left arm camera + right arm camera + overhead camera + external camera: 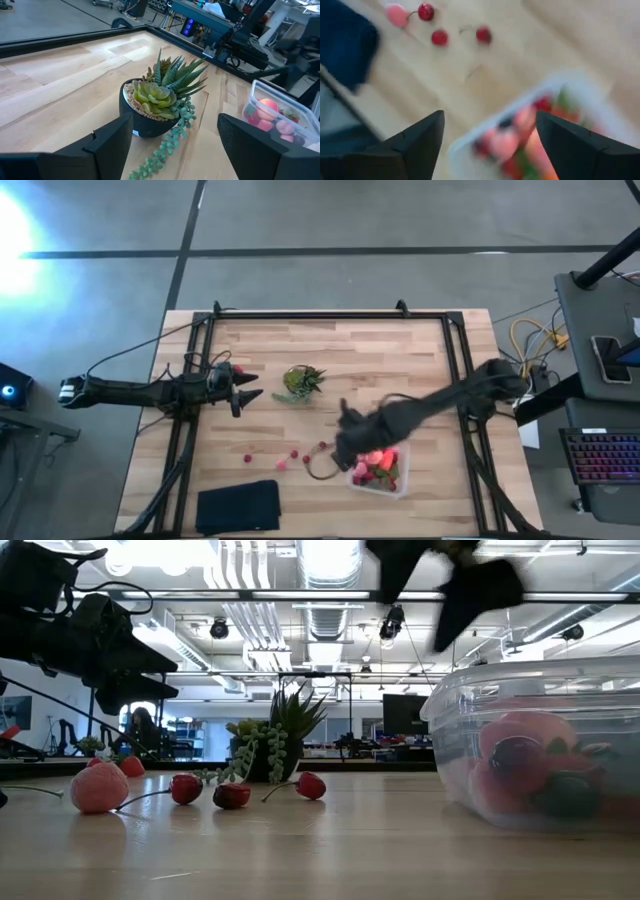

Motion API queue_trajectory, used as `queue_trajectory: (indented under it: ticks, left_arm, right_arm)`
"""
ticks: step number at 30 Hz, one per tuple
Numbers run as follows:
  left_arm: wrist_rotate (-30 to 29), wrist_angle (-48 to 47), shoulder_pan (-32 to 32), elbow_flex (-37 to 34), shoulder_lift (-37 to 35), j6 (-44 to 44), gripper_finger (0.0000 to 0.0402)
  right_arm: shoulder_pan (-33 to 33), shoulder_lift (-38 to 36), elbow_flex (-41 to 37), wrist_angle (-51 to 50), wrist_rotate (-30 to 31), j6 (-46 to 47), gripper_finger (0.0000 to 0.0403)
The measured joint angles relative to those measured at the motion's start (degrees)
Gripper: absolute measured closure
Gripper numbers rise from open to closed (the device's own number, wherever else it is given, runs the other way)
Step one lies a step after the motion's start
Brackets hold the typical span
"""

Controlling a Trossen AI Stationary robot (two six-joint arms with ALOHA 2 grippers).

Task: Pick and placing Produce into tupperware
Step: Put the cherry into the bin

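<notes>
Right tool (490,145), fingers apart, empty, hovering over the tupperware (380,472) at lower right of the worktop (330,350); produce (505,142) inside blurred.

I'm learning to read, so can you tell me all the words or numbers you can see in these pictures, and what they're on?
No words or numbers can be read anywhere.
The tupperware and the dark pad show no label, and the small pale sticker on the succulent's black pot shows nothing readable.
The screens beyond the table are too small and blurred to read.

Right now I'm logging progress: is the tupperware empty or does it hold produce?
Partly filled. Red and pink produce lies inside the clear tupperware; several cherries remain on the table.
</notes>
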Motion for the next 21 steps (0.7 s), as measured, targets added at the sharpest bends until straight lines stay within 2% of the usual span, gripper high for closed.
queue_trajectory:
  ticks: [6,11,16,21]
  left_arm:
    - [-0.02,0.02,0.0,0.0,-0.11,-0.02,0.0125]
    - [-0.02,0.02,0.0,0.0,-0.07,0.0,0.0125]
    - [-0.01,0.0,0.0,0.0,-0.11,-0.01,0.0125]
    - [0.0,0.02,0.0,0.0,0.0,0.0,0.0125]
  right_arm:
    - [-6.94,8.07,6.25,-1.83,-1.5,-30.08,0.0118]
    - [-7.86,15.07,12.44,-2.26,-0.43,-49.9,0.0131]
    - [-7.78,20.02,16.51,-2.47,0.26,-61.25,0.0139]
    - [-7.83,24.1,19.49,-2.16,0.09,-64.54,0.0142]
